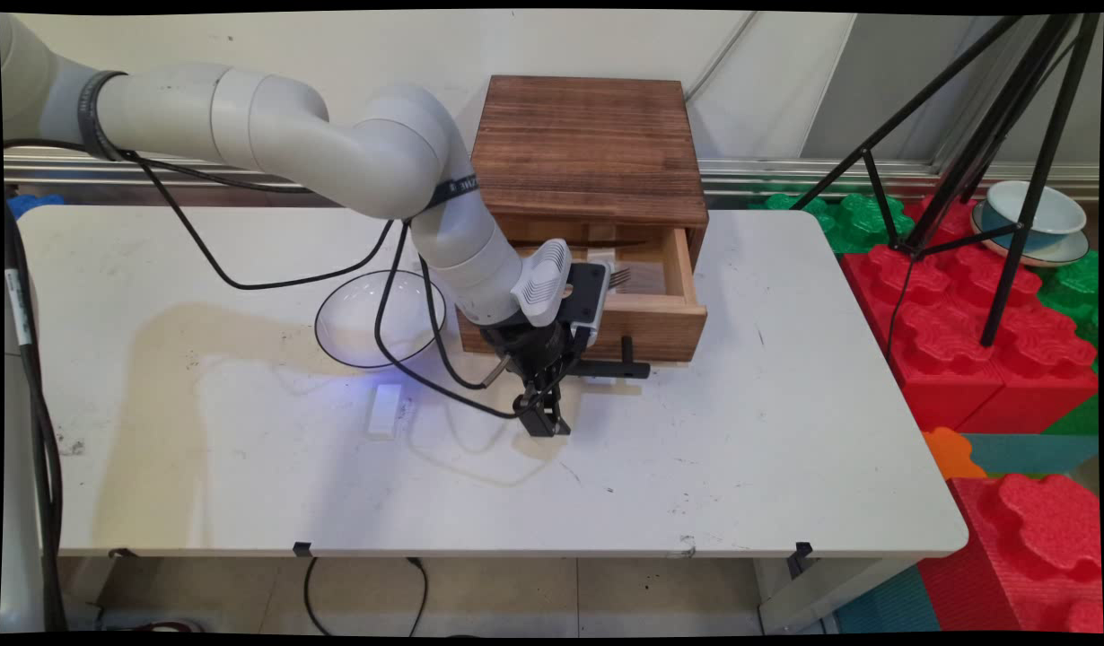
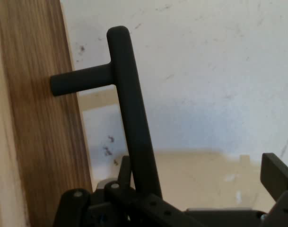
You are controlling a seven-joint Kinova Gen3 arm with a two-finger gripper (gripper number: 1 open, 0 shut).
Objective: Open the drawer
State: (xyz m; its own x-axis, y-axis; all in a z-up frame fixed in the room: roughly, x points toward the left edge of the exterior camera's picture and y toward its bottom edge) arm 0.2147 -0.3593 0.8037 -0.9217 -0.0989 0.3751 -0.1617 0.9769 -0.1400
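Note:
A dark wooden box [image 1: 588, 152] stands at the table's back middle, its drawer [image 1: 669, 327] pulled out toward the near side. A fork [image 1: 619, 276] lies inside the drawer. The black bar handle [image 1: 619, 368] sticks out from the drawer's front. My gripper [image 1: 543, 422] hangs just in front of the drawer, at the handle's left end, pointing down at the table. In the hand view the handle [image 2: 134, 123] runs up from beside the left finger, and the right finger [image 2: 276, 172] stands well clear of it. The gripper [image 2: 200, 170] is open and holds nothing.
A white plate with a thin dark rim sits left of the drawer, partly behind the arm's cables. A small white block [image 1: 386, 411] lies in front of it. Off the table's right side are red foam blocks [image 1: 965, 341], a black tripod [image 1: 1010, 179] and a bowl on a saucer [image 1: 1032, 220].

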